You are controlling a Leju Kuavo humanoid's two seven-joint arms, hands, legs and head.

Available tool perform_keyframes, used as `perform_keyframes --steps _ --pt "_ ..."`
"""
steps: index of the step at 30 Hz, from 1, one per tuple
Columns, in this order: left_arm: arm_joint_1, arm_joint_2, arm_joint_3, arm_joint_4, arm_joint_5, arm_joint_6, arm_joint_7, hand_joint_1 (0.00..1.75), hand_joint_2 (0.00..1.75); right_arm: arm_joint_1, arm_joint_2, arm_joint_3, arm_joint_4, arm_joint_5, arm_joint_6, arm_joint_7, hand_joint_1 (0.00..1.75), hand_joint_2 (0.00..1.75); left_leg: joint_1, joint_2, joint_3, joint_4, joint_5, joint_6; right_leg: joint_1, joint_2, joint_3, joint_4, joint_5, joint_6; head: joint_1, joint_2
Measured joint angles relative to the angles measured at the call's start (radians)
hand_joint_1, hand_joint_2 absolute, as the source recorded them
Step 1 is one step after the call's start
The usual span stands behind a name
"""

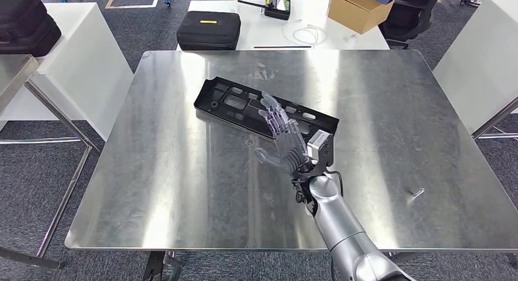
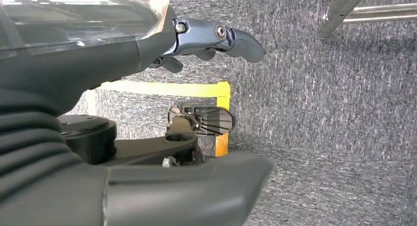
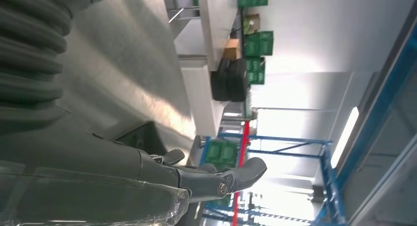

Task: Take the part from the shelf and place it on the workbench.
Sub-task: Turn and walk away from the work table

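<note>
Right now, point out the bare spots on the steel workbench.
The workbench is bare across its near-left and left side, and along the right side past the black part. The middle is crowded: the part lies there with the right hand over its near end.

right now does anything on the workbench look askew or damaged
Nothing looks damaged. The black part lies flat on the steel workbench, angled across it rather than square to its edges. The right hand hovers open over its near end. A small scuff or fleck marks the bench's right side.
</note>
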Motion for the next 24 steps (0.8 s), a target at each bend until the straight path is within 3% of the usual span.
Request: perform_keyframes --steps 6,10,24 --pt "0.009 0.001 0.014 0.0 0.001 0.014 -0.016 0.0 1.75 0.046 -0.013 0.043 -0.074 -0.004 -0.031 -0.002 0.0 1.75 0.0 0.0 0.0 0.0 0.0 0.0 0.0 0.0 0.0 0.0 0.0 0.0 0.0 0.0" --pt "0.016 0.002 0.02 0.0 0.004 0.021 -0.024 0.0 0.0 0.062 -0.017 0.058 -0.096 -0.005 -0.034 -0.001 0.0 1.75 0.0 0.0 0.0 0.0 0.0 0.0 0.0 0.0 0.0 0.0 0.0 0.0 0.0 0.0" --pt "0.03 -0.003 0.036 0.0 0.006 0.038 -0.05 0.0 0.0 0.091 -0.018 0.076 -0.149 -0.005 -0.044 0.005 0.0 1.75 -0.002 0.0 -0.001 0.003 -0.002 0.002 -0.002 0.0 0.001 -0.001 0.0 0.0 0.0 0.0"
